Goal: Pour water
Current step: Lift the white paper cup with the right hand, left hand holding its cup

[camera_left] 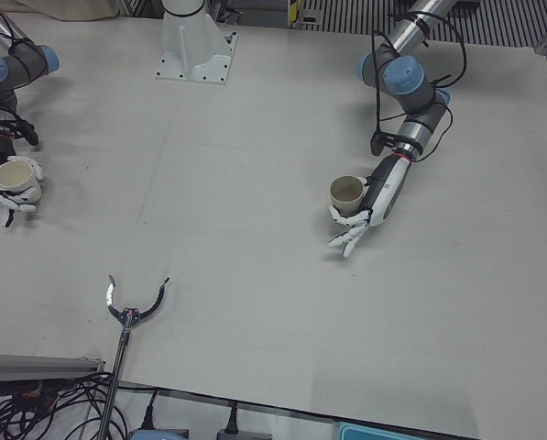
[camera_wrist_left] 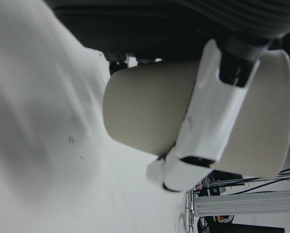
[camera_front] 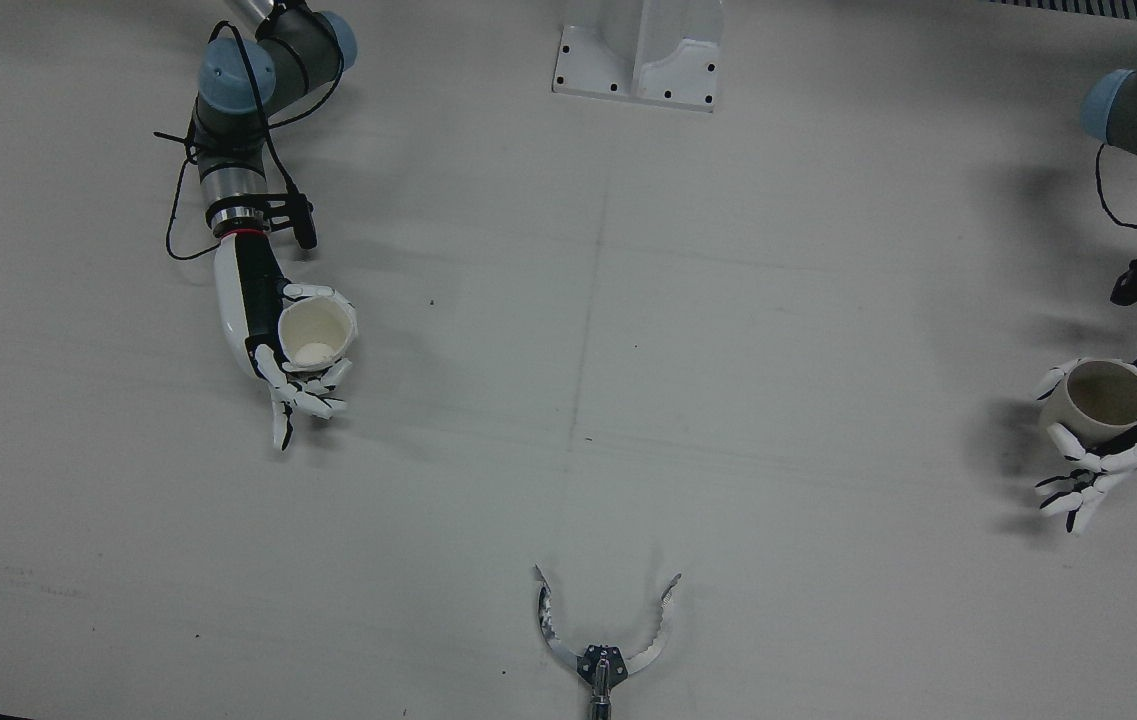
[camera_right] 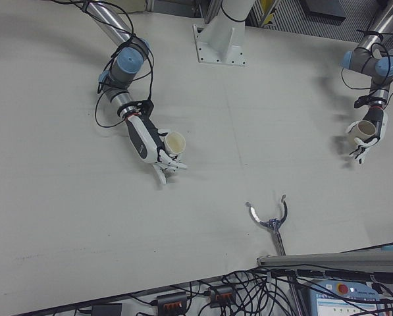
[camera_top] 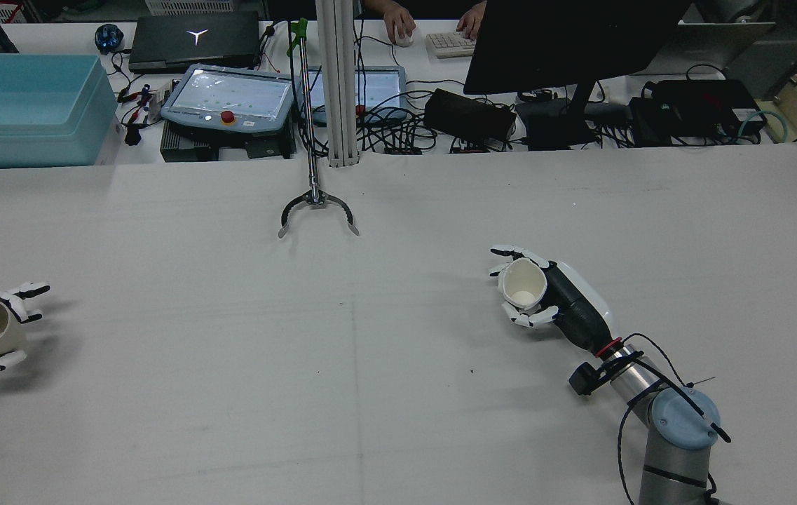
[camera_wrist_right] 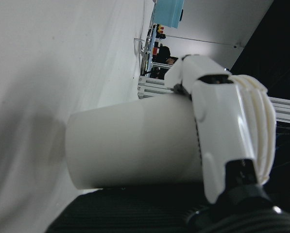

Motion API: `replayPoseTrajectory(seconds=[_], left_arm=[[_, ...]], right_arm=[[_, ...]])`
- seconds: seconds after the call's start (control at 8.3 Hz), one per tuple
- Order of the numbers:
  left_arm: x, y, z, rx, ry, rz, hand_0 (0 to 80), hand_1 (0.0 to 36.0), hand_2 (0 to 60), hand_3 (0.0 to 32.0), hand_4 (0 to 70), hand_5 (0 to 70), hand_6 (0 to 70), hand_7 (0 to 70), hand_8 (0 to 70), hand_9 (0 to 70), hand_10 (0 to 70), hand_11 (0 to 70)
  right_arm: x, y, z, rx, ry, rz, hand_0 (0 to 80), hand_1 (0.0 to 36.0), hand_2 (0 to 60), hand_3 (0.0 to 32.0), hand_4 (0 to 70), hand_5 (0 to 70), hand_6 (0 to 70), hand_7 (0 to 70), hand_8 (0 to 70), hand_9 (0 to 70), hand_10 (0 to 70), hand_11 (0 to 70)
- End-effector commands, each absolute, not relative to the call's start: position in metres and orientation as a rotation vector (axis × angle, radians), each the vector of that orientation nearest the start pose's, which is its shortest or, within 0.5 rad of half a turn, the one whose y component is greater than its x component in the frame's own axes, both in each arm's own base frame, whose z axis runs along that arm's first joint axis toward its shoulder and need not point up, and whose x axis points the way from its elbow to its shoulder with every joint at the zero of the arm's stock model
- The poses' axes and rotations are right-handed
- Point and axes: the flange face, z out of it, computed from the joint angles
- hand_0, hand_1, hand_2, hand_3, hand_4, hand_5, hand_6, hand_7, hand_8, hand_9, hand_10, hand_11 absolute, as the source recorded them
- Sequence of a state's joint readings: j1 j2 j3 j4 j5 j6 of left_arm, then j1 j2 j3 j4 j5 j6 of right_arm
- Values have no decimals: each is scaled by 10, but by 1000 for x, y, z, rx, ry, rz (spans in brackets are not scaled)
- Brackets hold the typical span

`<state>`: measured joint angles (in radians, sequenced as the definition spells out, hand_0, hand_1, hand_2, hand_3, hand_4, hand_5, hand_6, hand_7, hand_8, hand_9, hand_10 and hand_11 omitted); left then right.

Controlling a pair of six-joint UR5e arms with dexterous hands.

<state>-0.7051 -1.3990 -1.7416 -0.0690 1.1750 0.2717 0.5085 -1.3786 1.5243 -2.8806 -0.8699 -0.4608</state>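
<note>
nearest the operators' edge: a reacher claw (camera_front: 604,640), its two curved tines spread, flat on the white table (camera_front: 568,330). farther in, well apart on opposite halves: right hand (camera_front: 280,352) wrapped around a white cup (camera_front: 317,331), fingers closed on its wall, mouth upward and slightly tilted, something pale at the bottom inside. left hand (camera_front: 1123,450) likewise clasped around a beige cup (camera_front: 1100,400), upright, dark inside, contents impossible to tell. both cups raised off the table, shadows beneath. farthest back: a white pedestal (camera_front: 640,55) bolted at the table's centre edge.
</note>
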Motion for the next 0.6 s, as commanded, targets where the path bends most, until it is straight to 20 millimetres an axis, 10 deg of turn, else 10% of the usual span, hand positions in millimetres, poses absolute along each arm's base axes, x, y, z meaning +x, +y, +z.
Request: replayPoseTrajectory(seconds=[0.0,0.24,0.48], left_arm=[[208,-403,668,-230,2001,-1748,800,360,600,0,700,700,212,122,80,35,136,227],[222,-404,639,-272,2035,-1705,800,360,600,0,700,700,215,124,80,34,136,226],[282,-438,546,-378,2087,-1589,800,360,600,0,700,700,236,136,83,32,131,219]], right_arm=[[-368,-476,541,122,2787,-1912,800,360,439,0,129,193,588,700,256,310,0,0],[-328,-480,514,59,2763,-1907,800,360,426,0,134,195,588,700,233,276,0,0],[-290,-497,494,8,2777,-1881,800,360,403,0,108,186,546,636,210,241,0,0]])
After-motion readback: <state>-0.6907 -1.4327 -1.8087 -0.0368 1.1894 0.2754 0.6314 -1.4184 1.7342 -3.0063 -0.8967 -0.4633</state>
